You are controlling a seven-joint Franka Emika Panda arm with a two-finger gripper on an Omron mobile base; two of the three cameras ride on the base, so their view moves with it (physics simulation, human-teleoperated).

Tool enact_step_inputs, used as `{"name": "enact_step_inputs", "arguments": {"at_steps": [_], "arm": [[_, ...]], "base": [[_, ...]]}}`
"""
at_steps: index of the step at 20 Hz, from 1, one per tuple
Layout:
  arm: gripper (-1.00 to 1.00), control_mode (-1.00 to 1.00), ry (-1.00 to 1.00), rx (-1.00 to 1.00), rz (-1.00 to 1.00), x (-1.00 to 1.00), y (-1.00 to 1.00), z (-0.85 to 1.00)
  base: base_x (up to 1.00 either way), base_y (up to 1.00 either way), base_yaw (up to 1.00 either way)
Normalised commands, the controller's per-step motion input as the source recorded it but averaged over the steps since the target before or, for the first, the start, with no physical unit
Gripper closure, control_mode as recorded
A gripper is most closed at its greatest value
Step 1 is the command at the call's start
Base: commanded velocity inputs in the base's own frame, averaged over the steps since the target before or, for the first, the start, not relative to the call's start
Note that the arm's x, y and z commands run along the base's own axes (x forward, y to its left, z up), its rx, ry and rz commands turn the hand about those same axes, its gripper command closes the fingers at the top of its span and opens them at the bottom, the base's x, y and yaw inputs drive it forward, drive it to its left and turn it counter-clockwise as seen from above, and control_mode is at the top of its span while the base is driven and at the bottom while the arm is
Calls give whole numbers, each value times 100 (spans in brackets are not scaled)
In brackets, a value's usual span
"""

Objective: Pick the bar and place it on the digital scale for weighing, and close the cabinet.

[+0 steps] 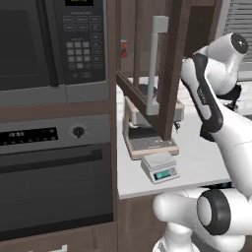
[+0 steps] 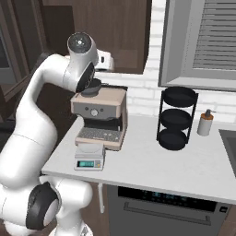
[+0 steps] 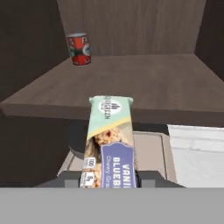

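We've got the bar (image 3: 109, 140) clamped in our end effector (image 3: 109, 177) before the open cabinet (image 1: 167, 74), digital scale (image 1: 160, 167) bare on the table (image 1: 202, 157).

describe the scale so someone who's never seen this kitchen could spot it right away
Start at the white counter under the window, then find the beige and steel coffee machine at its left end. The scale sits right in front of that machine, near the counter's front edge. It is the small, low, light grey box with a square top and a lit green display.
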Motion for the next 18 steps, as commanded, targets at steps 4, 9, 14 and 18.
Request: {"name": "enact_step_inputs", "arguments": {"at_steps": [4,9,14,18], "arm": [[100,-100,14,2,29,-100,-9,-24],[100,-100,0,-10,51,-100,-31,-38],[100,-100,-9,-16,68,-77,-8,-76],[100,-100,-28,-9,64,-12,0,-82]], "base": [[0,0,0],[0,0,0],[0,0,0],[0,0,0]]}}
